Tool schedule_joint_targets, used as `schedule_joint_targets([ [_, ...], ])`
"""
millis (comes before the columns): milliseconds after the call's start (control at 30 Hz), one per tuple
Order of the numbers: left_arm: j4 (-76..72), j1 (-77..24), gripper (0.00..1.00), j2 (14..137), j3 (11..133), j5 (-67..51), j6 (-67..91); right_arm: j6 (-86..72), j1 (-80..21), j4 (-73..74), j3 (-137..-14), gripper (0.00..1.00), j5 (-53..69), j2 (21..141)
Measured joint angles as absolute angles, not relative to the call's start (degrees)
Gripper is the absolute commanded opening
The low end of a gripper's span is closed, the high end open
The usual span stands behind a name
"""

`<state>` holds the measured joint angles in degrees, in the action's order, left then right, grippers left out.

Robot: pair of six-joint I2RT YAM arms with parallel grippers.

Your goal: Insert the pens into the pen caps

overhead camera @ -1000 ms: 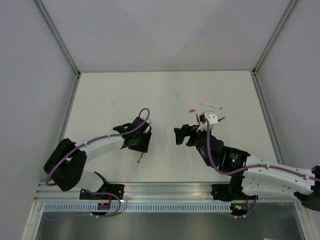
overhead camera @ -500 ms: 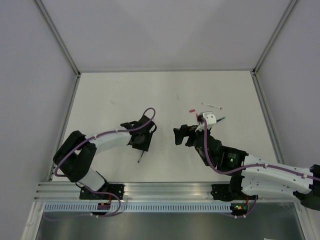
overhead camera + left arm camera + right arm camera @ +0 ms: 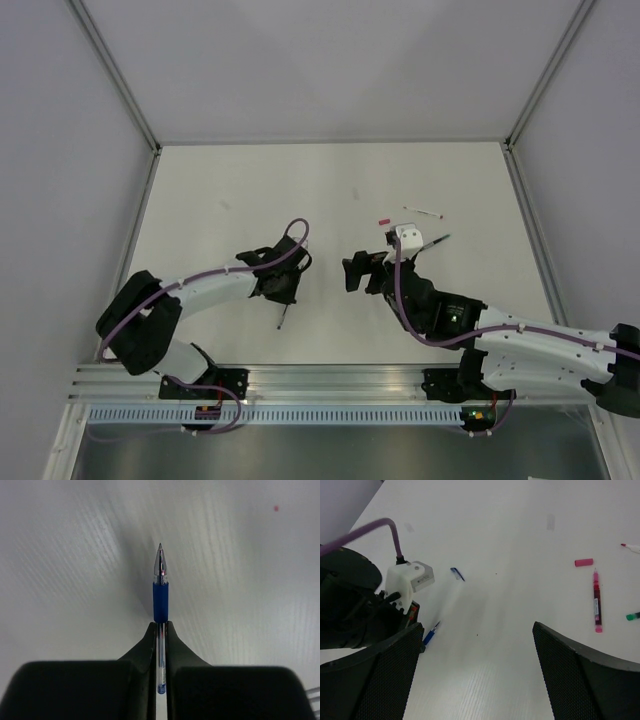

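Okay, your left tool (image 3: 160,630) is clamped on the blue pen (image 3: 160,595) toward the counter's (image 3: 220,180) near edge, right tool (image 3: 477,627) gaping empty; the blue cap (image 3: 457,574) lies loose mid-counter, so unpinned it'll skid away

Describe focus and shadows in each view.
Left wrist: the blue-gripped clear plastic pen is sharp, with a soft shadow beside it; the left claw is dark, without detail. Right wrist: the slim pink-red pen is crisp. Top external: even light on the white table.
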<state>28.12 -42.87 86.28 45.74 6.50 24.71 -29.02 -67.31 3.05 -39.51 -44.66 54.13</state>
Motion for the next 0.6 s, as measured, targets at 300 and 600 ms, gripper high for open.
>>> schedule_joint_targets([
  [300, 14.4, -43.2, 0.02, 59.1, 39.0, -8.6, 26.5, -30.0, -67.3, 0.6, -40.9, 0.96, -34.0, 56.5],
  [600, 4.3, -43.2, 0.02, 52.3, 34.3, -20.6, 30.0, -32.8, -67.3, -8.0, -40.9, 0.88, -26.5, 60.9],
])
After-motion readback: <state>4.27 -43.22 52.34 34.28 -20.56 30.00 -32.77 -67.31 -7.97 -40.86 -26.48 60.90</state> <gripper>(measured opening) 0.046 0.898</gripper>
